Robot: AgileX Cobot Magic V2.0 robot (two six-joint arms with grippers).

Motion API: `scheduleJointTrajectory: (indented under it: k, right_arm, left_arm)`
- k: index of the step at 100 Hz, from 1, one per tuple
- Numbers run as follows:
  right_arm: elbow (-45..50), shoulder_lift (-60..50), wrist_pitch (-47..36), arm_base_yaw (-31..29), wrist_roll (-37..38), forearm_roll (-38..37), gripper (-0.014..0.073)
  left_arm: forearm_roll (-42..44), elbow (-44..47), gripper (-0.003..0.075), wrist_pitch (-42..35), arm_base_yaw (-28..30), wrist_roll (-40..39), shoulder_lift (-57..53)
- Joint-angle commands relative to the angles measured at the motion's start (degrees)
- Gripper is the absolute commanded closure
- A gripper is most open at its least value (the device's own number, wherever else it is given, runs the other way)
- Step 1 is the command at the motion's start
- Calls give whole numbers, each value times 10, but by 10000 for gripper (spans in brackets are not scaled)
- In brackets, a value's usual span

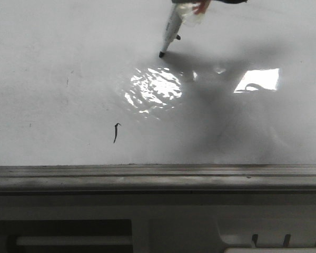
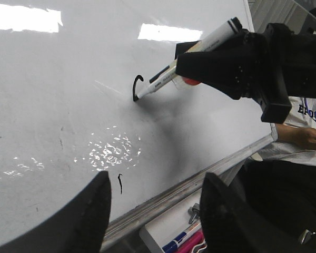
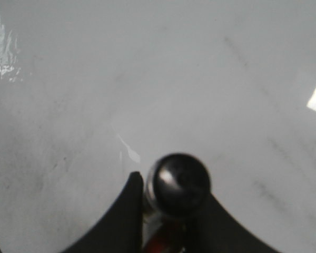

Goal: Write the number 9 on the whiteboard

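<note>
The whiteboard (image 1: 52, 63) is glossy white with glare, edged by a grey rail (image 1: 158, 174). My right gripper (image 2: 192, 63) is shut on a white marker (image 2: 171, 71) with its black tip (image 2: 137, 98) on the board. Of the number 9, only a short curved black stroke (image 2: 136, 83) shows at the tip. A separate tiny tick stroke (image 2: 120, 183) lies nearer the rail. In the front view the marker (image 1: 170, 29) slants down from the top edge. The right wrist view shows the marker's black end cap (image 3: 179, 184) between the fingers. My left gripper (image 2: 155, 211) is open and empty above the rail.
A white tray (image 2: 168, 229) below the rail holds blue and pink markers. A person in a white shirt (image 2: 305, 132) is beyond the board's end. A grey panel (image 1: 158, 211) lies on the near side of the rail in the front view.
</note>
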Motion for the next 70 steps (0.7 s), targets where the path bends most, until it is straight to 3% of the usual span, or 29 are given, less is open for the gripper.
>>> scheduleJointTrajectory:
  k: [1,36,70]
  right_arm:
    - [-9,-1,26,-8,-12,1,663]
    - [-18,-41,40,-84,-12,1,663]
    - [-51,-36,30,-85,-12,-11,663]
  left_arm:
    - [-3,-16,374,4,-1,-5,2]
    - [-3,-16,374,5,-1,-5,2]
    - [-3,-16,374,5,-1,-5,2]
